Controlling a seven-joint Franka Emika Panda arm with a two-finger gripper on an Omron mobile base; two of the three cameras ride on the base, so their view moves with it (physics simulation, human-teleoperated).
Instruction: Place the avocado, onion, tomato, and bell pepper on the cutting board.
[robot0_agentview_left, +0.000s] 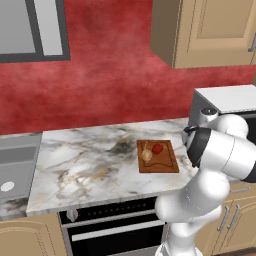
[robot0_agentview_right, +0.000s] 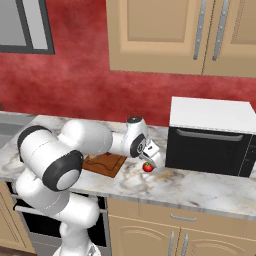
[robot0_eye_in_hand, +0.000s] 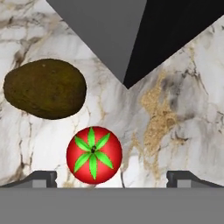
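Gripper (robot0_eye_in_hand: 111, 179) hangs over the marble counter (robot0_agentview_left: 90, 165), its two dark tips set wide apart with nothing between them but stone and the tomato below — open, holding nothing.

Landmark: the small bright red round tomato with the green star-shaped cap (robot0_eye_in_hand: 93, 155).
- In the hand view it sits on the counter just left of the midline between the tips.
- The dull dark green-brown oval avocado (robot0_eye_in_hand: 45, 89) lies just beyond the tomato, close by, a sliver of counter between them.
- The dark microwave (robot0_agentview_right: 210, 144) stands beyond the tomato, its corner looming near.
- The reddish-brown grooved wooden cutting board (robot0_agentview_left: 158, 156) lies to the tomato's other side, already bearing the tan papery onion (robot0_agentview_left: 146, 155) and the dark red lumpy bell pepper (robot0_agentview_left: 157, 148).

Risks, as I judge them:
- Closing from this offset — one finger strikes first, the round fruit rolls away or into the avocado.
- A descent on this line could clip the avocado too.
- A smooth, round skin may squirt from a shallow pinch.
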